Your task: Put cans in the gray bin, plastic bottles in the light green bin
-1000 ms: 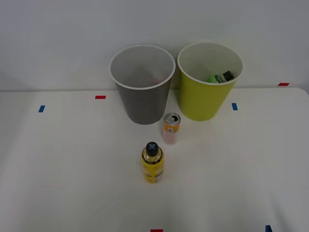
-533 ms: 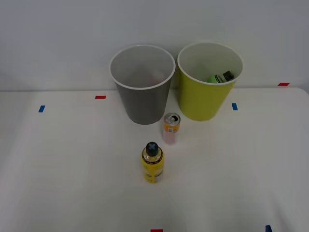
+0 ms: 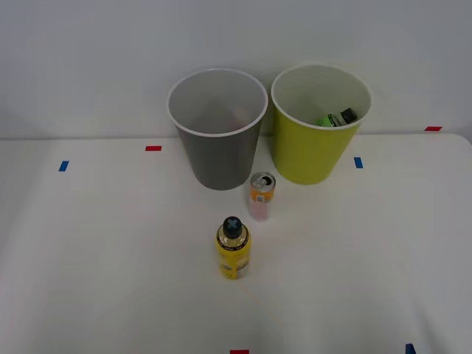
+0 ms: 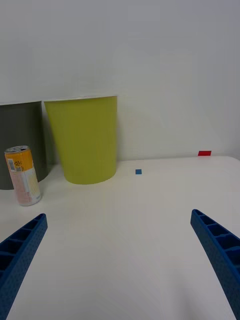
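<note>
Two round tapered bins stand side by side at the far side of the white worktop (image 3: 88,258), against a pale wall; gray bin (image 3: 217,147) on the robot's left, light green bin (image 3: 317,144) on its right, rims close together but not seen touching; both have white rims and pale insides. Gray bin's inside shows nothing distinct from the front view; light green bin holds a green and dark object (image 3: 335,118) low against its right inner wall, too small to identify.

Orange and pale pink can (image 3: 261,196) stands upright on the worktop just in front of the gap between the bins, silver top with tab opening visible; near the gray bin's base, apart from both. Yellow bottle (image 3: 233,248) with black screw cap stands upright nearer the robot, slightly left of the can, a clear gap between them; yellow label with dark print on its front.

Small tape marks on the worktop: red ones (image 3: 153,148) and blue ones (image 3: 63,166) scattered toward the edges.

Right wrist view: right gripper (image 4: 120,260) low over bare worktop, jaws spread wide, blue ribbed fingers (image 4: 22,245) at the two corners, nothing between them; ahead stand the can, the light green bin and part of the gray bin; the gripper is well apart from all three.
</note>
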Available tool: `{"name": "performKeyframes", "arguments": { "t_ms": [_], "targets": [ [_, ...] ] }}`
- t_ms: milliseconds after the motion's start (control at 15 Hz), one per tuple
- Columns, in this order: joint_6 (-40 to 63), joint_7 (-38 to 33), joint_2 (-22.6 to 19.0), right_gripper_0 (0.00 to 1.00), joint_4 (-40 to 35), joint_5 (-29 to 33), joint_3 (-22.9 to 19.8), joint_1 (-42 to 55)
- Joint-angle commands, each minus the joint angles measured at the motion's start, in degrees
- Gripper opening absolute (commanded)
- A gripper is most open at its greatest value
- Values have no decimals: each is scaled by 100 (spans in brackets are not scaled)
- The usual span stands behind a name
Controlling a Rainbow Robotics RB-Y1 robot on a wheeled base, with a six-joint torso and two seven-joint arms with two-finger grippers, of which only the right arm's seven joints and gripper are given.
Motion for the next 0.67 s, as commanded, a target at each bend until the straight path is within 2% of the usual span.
{"name": "performKeyframes", "arguments": {
  "t_ms": [67,667],
  "targets": [
    [0,0,0,100,0,0,0,0],
    [0,0,0,100,0,0,0,0]
  ]
}}
